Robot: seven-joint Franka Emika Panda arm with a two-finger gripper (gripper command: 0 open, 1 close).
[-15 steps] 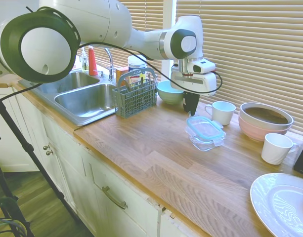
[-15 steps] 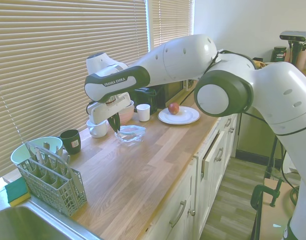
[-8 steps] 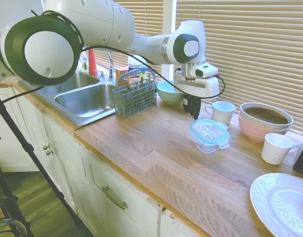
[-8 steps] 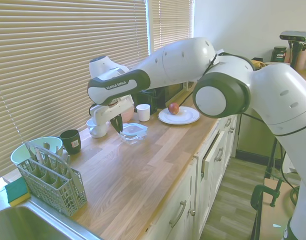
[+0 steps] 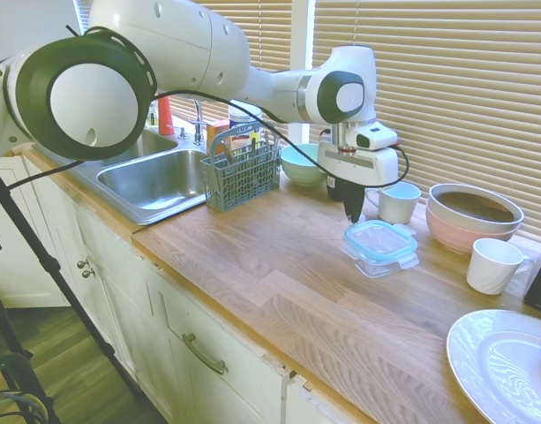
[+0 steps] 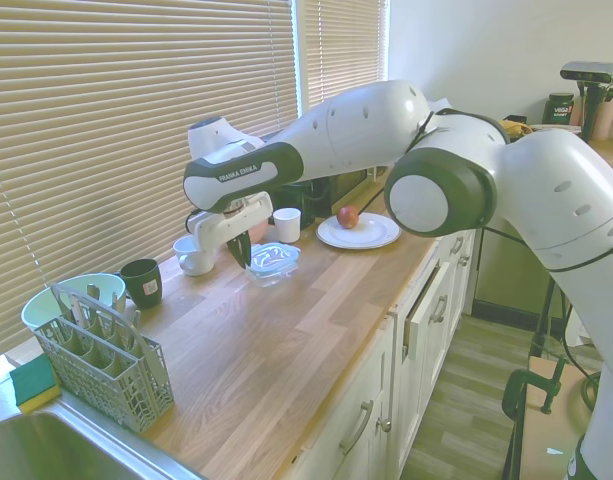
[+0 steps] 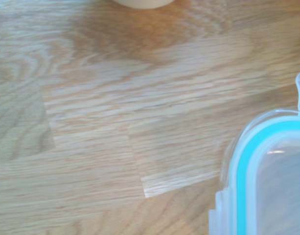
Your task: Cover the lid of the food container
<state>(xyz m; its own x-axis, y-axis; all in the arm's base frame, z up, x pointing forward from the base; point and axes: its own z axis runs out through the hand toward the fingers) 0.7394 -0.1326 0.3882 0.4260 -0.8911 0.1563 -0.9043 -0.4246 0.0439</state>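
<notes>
1. Sitting on the wooden countertop (image 5: 279, 265), the food container (image 5: 386, 261) already carries the lid (image 5: 381, 239), teal rim uppermost, near the white mug (image 5: 398, 201) and the pink bowl (image 5: 471, 226).
2. The gripper (image 5: 353, 215) hangs at the lid's near edge, fingers pointing down; they are closed.
3. The lid looks slightly skewed in the first exterior view, so squaring it over the dish likely comes first.
4. Pressing straight down should seat the seal; a sideways push risks sliding the container toward the mug.
5. The wrist view shows one lid corner (image 7: 267, 181) with its snap tab.
</notes>
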